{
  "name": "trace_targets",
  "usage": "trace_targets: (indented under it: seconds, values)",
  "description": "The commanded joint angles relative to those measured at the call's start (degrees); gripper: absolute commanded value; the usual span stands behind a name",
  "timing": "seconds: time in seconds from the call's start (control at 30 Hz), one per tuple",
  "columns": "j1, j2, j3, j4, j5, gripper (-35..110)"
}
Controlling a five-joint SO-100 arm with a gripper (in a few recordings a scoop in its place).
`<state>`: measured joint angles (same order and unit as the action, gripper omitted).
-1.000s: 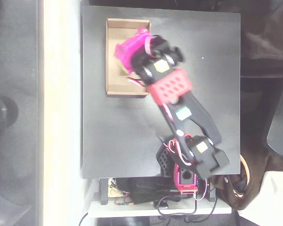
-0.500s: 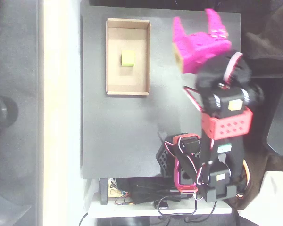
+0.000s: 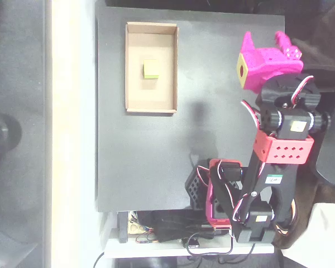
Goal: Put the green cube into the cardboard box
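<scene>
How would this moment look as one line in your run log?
green cube: on cardboard box floor | gripper: jaws apart, empty, right of box, overhead view

No legible txt; stickers on arm [image 3: 279, 162] too blurry.

Lime green cube [image 3: 151, 69], tan cardboard box [image 3: 151, 105], magenta gripper [image 3: 264, 39].

This looks like a small robotics lab or hobby workbench. A black board [image 3: 156, 156] lies on a pale desk [image 3: 72, 139], left of the magenta gripper [image 3: 265, 42]. Below it, at the arm's base, loose wires and electronics [image 3: 173, 231] are gathered.
</scene>
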<state>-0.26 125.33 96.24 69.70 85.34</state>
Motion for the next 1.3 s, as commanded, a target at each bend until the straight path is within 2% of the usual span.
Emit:
trace_targets:
  seconds: [0.0,0.23,0.73,1.03,1.27]
  values:
    - [0.62,5.54,5.27,0.26,0.26,14]
    - [0.44,13.45,17.84,0.26,0.26,5]
    - [0.09,35.24,45.97,0.00,0.18,5]
    - [-0.26,49.48,63.90,-5.89,0.18,5]
    - [-0.26,55.02,74.36,-6.50,0.18,5]
